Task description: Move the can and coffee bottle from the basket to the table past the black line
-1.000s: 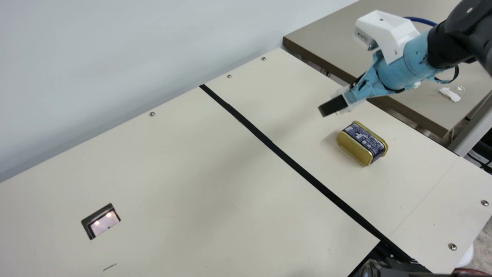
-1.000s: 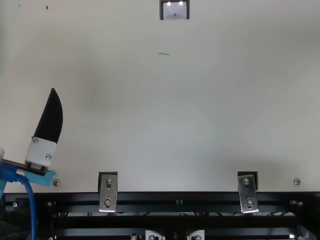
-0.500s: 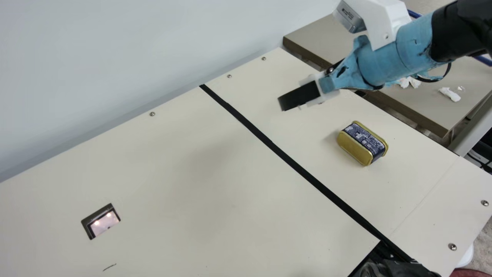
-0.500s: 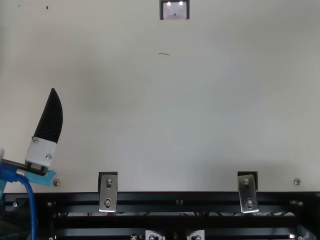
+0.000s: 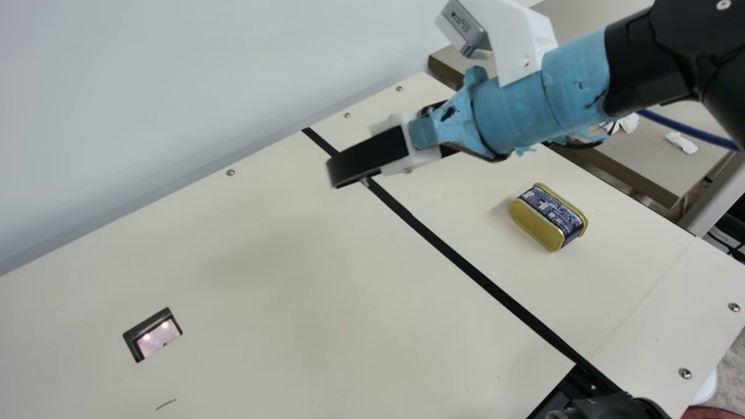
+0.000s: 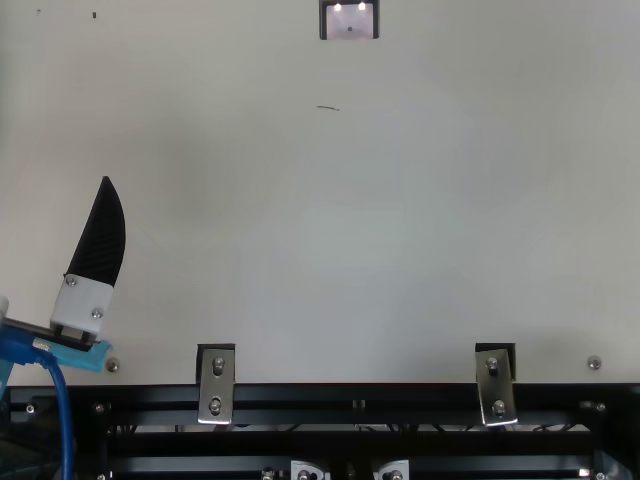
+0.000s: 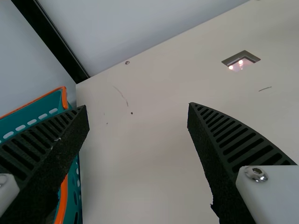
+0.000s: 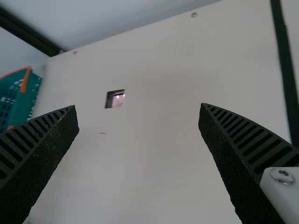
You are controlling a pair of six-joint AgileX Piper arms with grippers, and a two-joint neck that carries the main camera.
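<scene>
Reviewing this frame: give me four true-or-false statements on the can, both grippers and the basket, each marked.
1. The gold-and-blue can rests on the table, to the right of the black line in the main view. True.
2. The right gripper is clamped on the can. False: it is open, away from the can.
3. The left gripper is open. True.
4. The basket is red all over. False: it is teal with orange edging.

white scraps (image 5: pixel 681 143) on brown-edged desk (image 5: pixel 652 160); pale wall (image 5: pixel 174 87)
</scene>
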